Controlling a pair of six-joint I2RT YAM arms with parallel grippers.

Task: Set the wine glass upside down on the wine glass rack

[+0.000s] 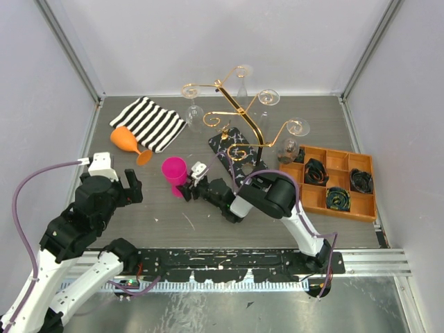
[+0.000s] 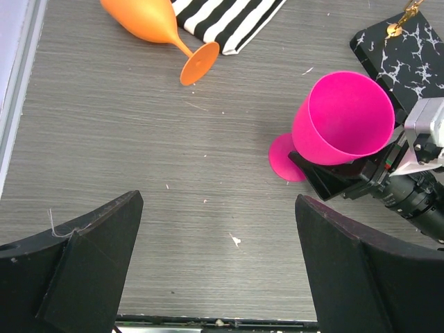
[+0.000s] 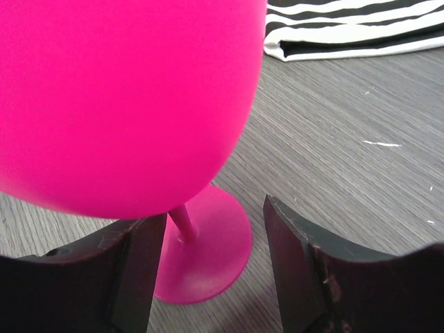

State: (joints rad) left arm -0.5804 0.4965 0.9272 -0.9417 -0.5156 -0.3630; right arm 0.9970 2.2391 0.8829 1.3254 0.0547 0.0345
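One pink wine glass (image 1: 174, 168) upright, right gripper (image 3: 211, 218) spread astride its stem, one orange glass (image 1: 125, 139) toppled, left gripper (image 2: 216, 201) spread wide

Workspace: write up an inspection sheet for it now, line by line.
Surface: grey wood-grain table, a few white specks.
Job's things: pink wine glass upright; gold rack on marbled base behind it, clear glasses among its arms.
Clutter: orange glass lying on its side, striped cloth, orange tray with dark rolls.
Pincers: left pincer open, empty; right pincer open around the pink glass's stem, not clamped.
Cables: purple left cable and purple right cable loop along their arms.
Surroundings: pale walls, metal frame posts.
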